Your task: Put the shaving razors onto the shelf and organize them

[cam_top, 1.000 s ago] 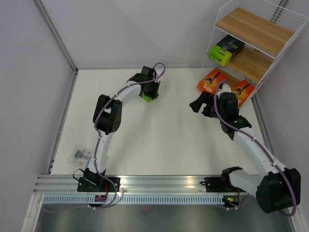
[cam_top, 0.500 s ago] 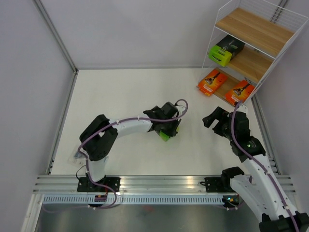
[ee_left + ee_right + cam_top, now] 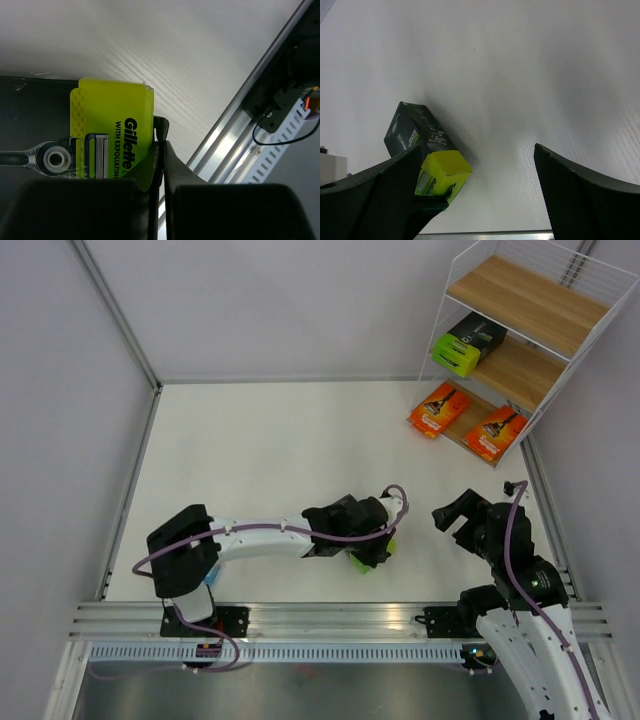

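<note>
My left gripper (image 3: 368,544) is shut on a black razor box with a lime-green end (image 3: 373,559), low over the table near the front edge. In the left wrist view the lime end (image 3: 112,127) sits beside the closed fingers (image 3: 160,142). My right gripper (image 3: 452,512) is open and empty to the right of it. Its wrist view shows the box (image 3: 427,150) beside the left finger, with the jaws (image 3: 477,147) wide apart. The shelf (image 3: 560,315) holds a second black-and-lime box (image 3: 465,343) on its middle board. Two orange cards (image 3: 440,408) (image 3: 497,430) lie on its lowest board. The blister pack is mostly hidden under my left arm.
A grey wall runs along the left and back. The aluminium rail (image 3: 330,620) borders the near edge and also shows in the left wrist view (image 3: 235,130). The shelf's top board (image 3: 525,302) carries nothing.
My left arm has swung the black-and-lime box from the far middle of the table to the front right of centre. My right arm has drawn back from the shelf toward the near edge.
</note>
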Action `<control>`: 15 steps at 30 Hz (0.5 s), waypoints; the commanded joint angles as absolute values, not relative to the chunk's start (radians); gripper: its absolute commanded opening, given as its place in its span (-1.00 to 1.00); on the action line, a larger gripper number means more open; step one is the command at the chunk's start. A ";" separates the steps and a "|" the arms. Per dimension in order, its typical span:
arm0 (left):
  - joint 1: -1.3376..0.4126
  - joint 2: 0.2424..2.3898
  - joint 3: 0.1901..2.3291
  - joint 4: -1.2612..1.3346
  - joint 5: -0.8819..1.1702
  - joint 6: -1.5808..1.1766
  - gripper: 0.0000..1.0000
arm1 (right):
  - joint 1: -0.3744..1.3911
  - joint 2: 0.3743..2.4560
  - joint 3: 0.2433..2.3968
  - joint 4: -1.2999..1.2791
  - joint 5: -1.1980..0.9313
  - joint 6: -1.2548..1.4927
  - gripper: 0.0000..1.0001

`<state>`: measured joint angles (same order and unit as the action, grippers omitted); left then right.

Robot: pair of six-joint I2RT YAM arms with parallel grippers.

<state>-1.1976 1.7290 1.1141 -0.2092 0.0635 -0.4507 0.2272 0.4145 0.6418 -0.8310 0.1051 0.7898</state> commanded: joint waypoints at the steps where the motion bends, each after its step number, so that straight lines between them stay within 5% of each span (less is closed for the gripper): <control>1: -1.187 1.582 1.127 -0.136 0.038 -0.512 -0.95 | 0.229 0.390 0.618 -0.836 0.025 0.792 0.96; 15: -1.089 1.476 1.327 -0.285 0.025 -0.633 -0.95 | 0.229 0.472 0.676 -0.538 -0.256 0.577 0.96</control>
